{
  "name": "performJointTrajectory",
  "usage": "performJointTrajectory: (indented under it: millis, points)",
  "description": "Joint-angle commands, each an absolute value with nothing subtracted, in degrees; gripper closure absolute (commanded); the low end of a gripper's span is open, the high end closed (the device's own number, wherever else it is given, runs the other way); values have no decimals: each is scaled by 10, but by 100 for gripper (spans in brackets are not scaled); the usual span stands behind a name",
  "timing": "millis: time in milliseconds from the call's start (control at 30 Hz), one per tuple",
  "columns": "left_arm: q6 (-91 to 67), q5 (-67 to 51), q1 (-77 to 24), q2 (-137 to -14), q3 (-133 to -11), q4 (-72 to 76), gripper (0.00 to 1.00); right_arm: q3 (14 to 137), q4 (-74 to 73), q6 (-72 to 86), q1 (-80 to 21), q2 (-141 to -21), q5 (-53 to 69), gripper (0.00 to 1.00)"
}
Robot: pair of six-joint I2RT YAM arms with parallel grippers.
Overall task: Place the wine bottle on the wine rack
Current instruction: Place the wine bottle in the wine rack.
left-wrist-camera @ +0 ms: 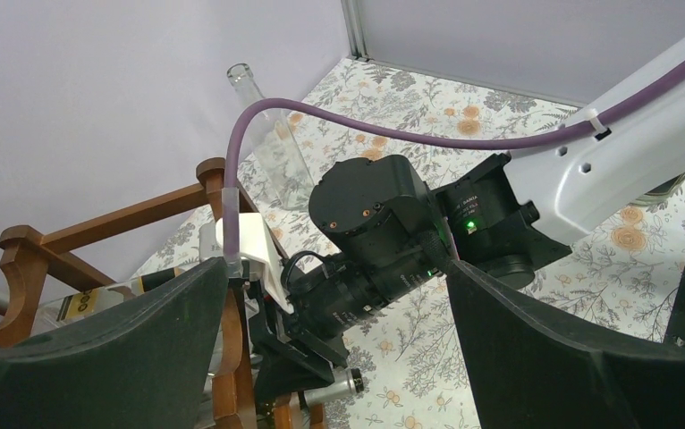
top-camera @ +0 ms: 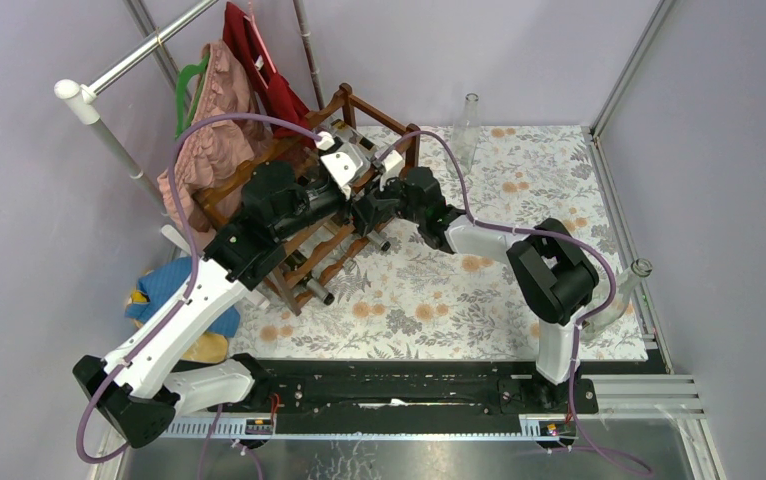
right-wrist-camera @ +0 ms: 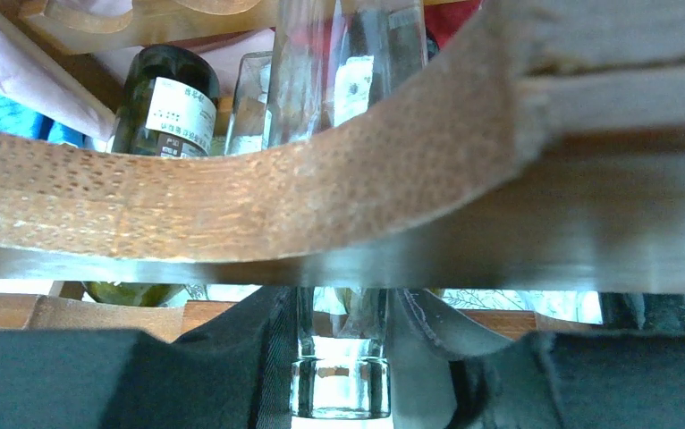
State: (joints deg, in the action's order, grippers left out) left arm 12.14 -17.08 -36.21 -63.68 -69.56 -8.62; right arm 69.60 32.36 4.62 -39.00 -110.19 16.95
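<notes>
Clear glass wine bottle (right-wrist-camera: 339, 391) neck clamped in right end effector (right-wrist-camera: 342, 315) | beneath wine rack (right-wrist-camera: 232, 206) rail | left end effector (left-wrist-camera: 337, 268) released

Left end effector (left-wrist-camera: 334, 357) wide agape

The wine rack (top-camera: 311, 262) is reddish-brown, the tablecloth (top-camera: 439, 290) floral.
</notes>
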Motion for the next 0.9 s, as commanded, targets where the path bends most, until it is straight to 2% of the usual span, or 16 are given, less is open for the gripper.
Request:
performJointTrajectory:
  millis: [0,467,867]
  points:
    - [127,-167,-357,-637,-690,-56,1,714,316,-7,-391,-1079,139,80]
    - [129,-168,-357,-636,-690,-57,1,718,299,-27,-392,-1072,151,56]
    - [129,-174,-357,-637,-690,-58,1,741,269,-27,-392,-1066,156,48]
